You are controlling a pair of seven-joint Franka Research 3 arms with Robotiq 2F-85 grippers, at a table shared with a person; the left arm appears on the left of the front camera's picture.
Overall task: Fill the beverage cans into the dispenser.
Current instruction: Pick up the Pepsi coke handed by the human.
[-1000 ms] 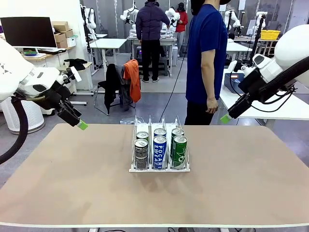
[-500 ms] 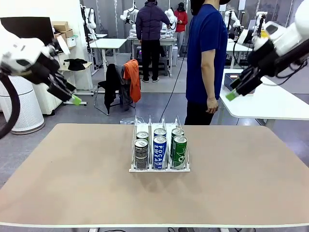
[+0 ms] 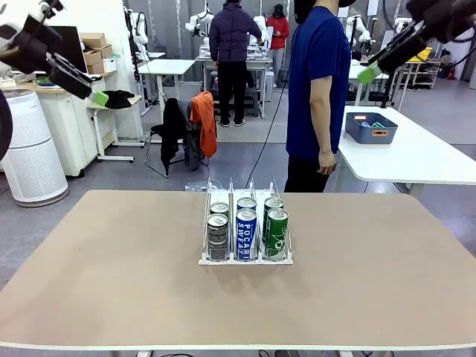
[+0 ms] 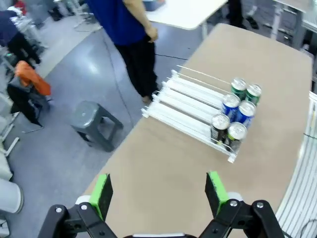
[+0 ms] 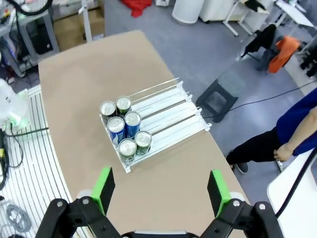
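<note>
Left claw [image 4: 158, 191] raised, wide open, empty | right claw [image 5: 161, 189] likewise

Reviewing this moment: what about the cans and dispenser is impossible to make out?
- Front view: rear cans, labels hidden by front cans.
- Both wrist views: lettering too small to read.
- Front view: dispenser lane floors farther back, blocked by both rows.

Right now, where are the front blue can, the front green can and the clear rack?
front blue can [image 3: 246, 234]: front view, middle of its side.
front green can [image 3: 277, 233]: front view, middle of its side.
clear rack [image 3: 245, 261]: front view, front edge of its white base.
</note>
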